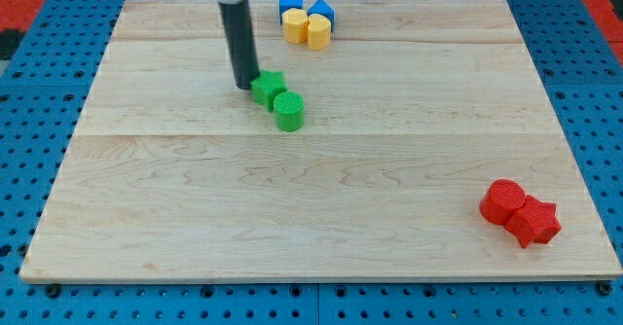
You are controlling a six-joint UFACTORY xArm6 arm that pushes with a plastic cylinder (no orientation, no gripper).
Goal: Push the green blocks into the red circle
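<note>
Two green blocks lie touching near the board's upper middle: a green star and a green cylinder just below and right of it. My tip touches the star's left side. Two red blocks sit touching at the view's lower right: a rounded red block and a red star.
The wooden board rests on a blue pegboard. At the top edge are two blue blocks and two yellow blocks, clustered together.
</note>
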